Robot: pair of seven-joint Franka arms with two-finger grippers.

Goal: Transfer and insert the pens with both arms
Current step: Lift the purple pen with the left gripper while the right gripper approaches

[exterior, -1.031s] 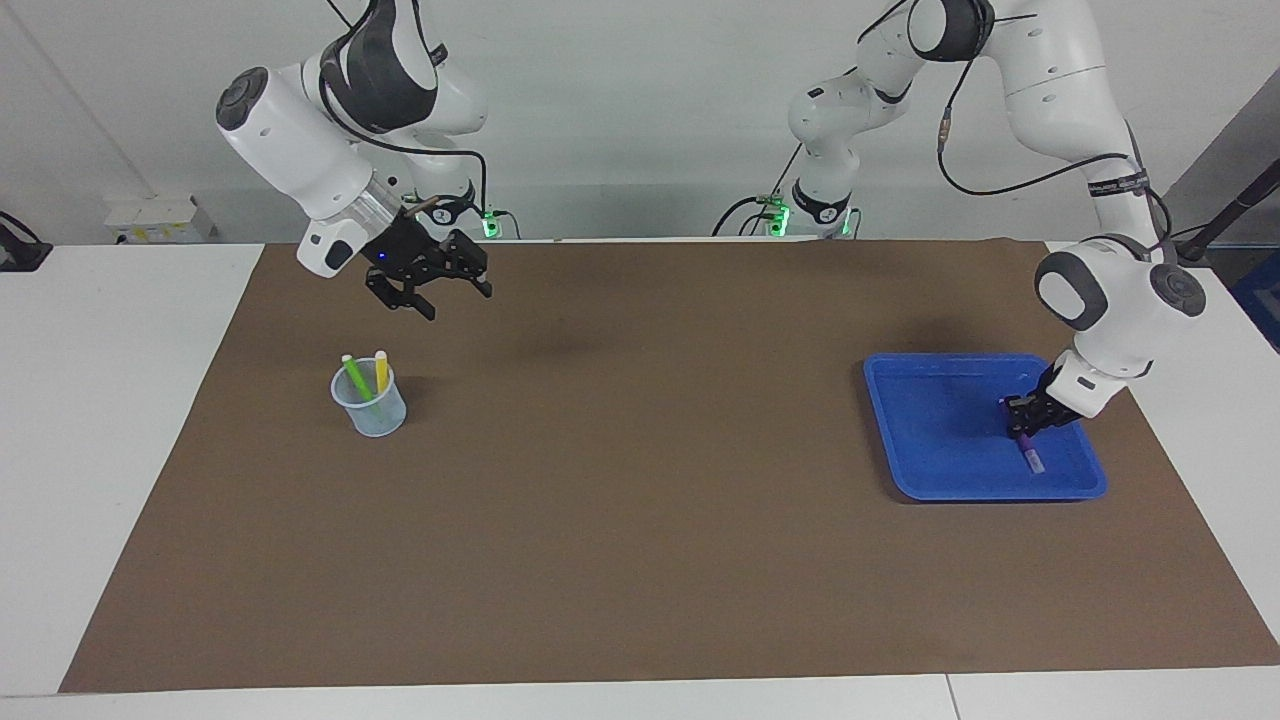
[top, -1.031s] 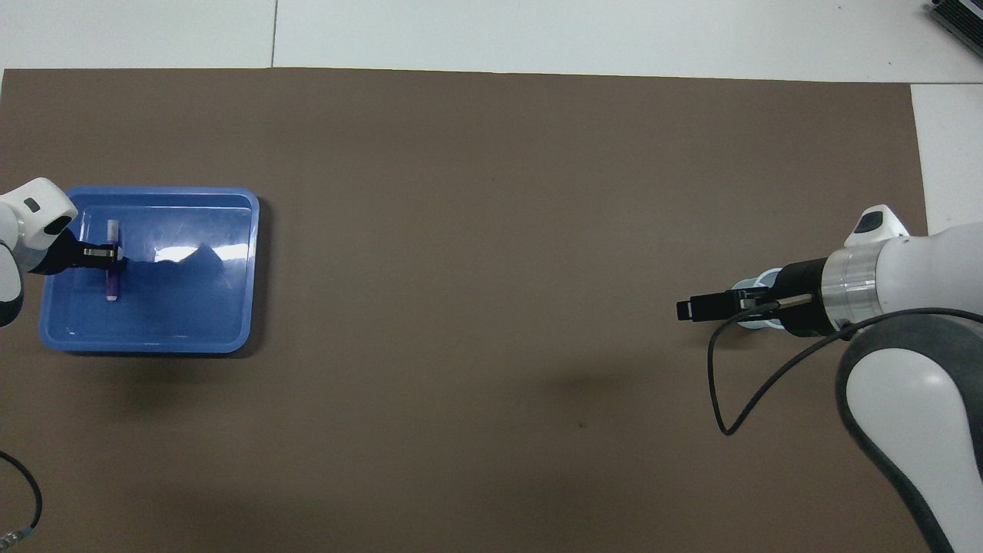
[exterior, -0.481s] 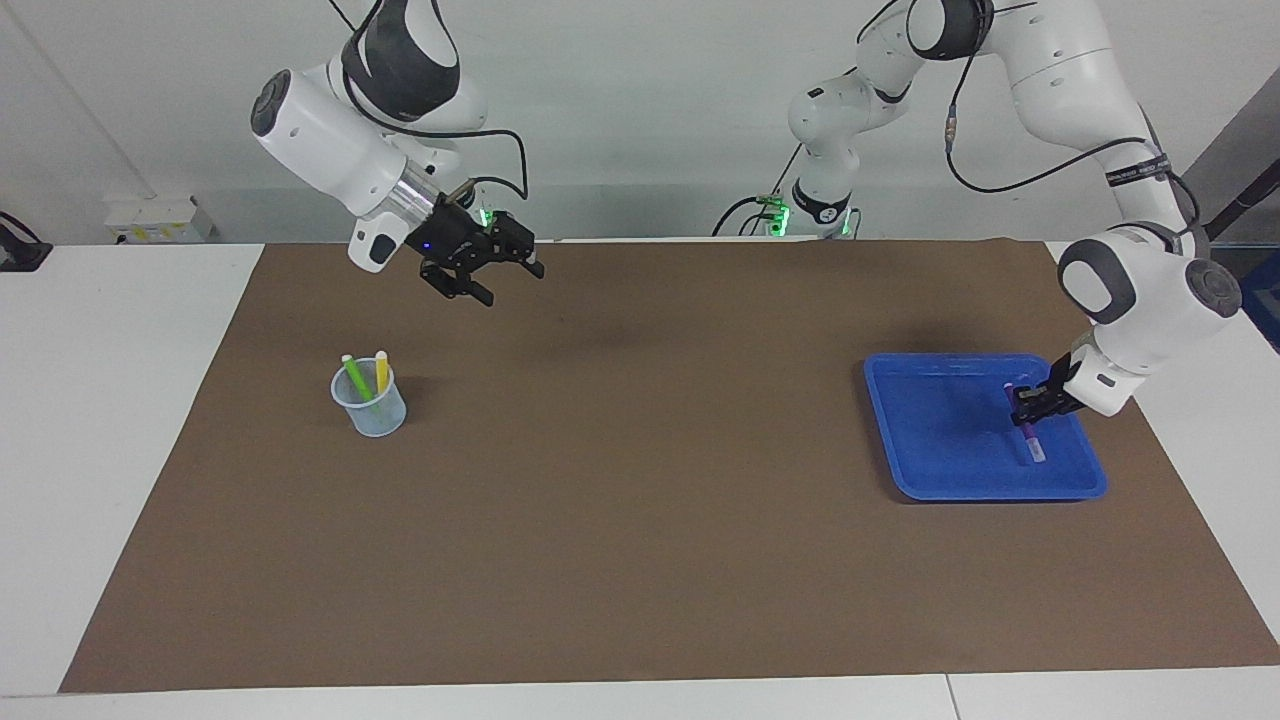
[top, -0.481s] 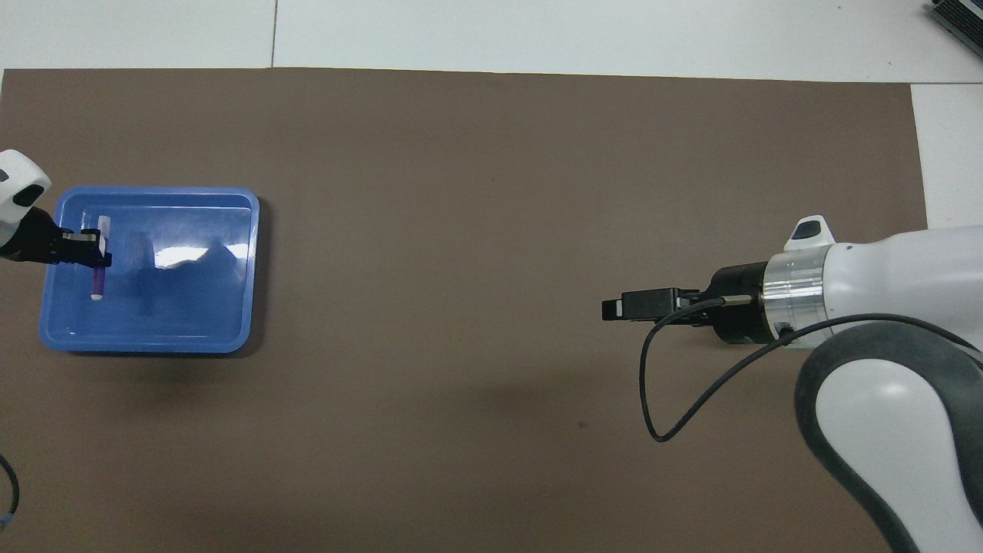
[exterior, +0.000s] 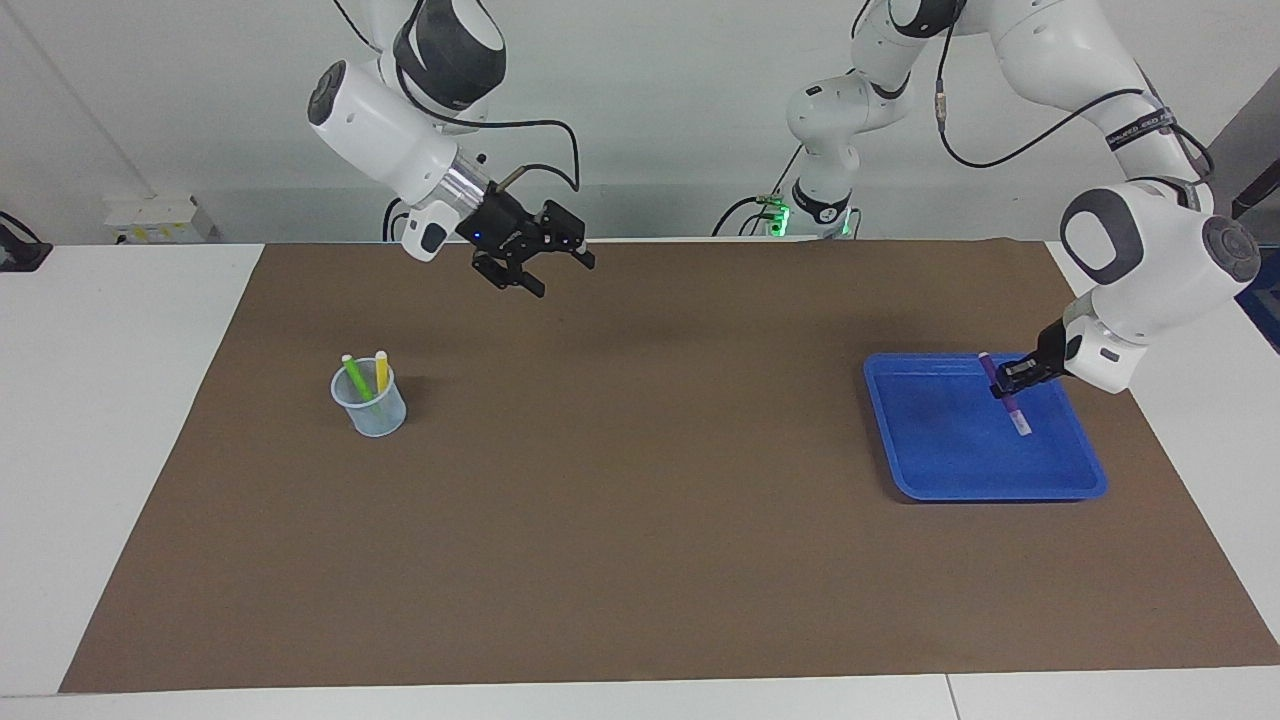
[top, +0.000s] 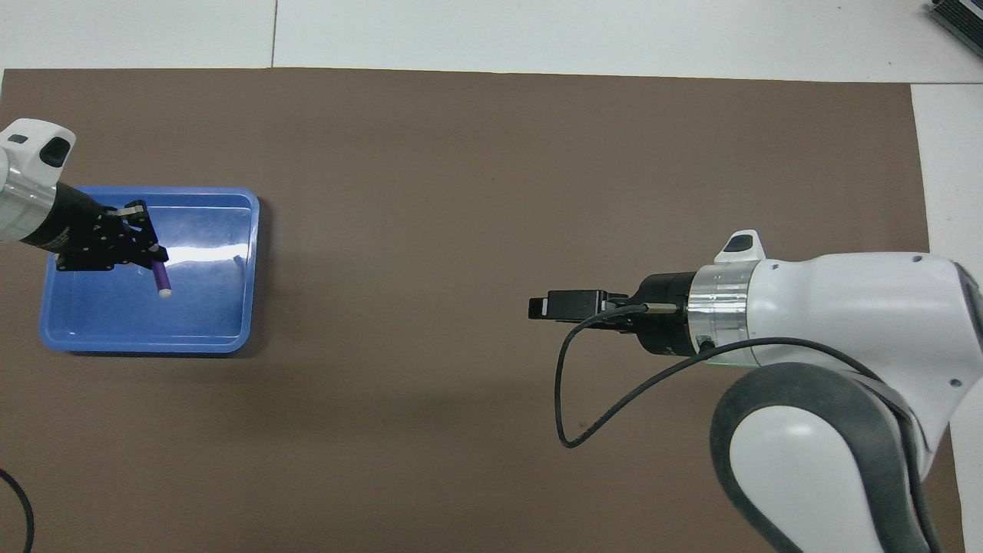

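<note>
Above the blue tray (exterior: 940, 470), left fingers (exterior: 1008, 379) clamp the purple pen (exterior: 1003, 393); right fingers (exterior: 545, 272) hang spread, empty.

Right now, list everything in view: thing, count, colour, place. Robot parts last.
purple pen: 1, purple with pale cap end, tilted, held in the air over the tray
green pen: 1, green, standing in the cup
yellow pen: 1, yellow, standing in the cup beside the green one
cup: 1, clear, on the mat toward the right arm's end
tray: 1, blue, on the mat toward the left arm's end
mat: 1, brown, covering the table
table: 1, white
left gripper: 1, black, jaws shut on the purple pen, over the tray
right gripper: 1, black, jaws open and empty, over the mat
</note>
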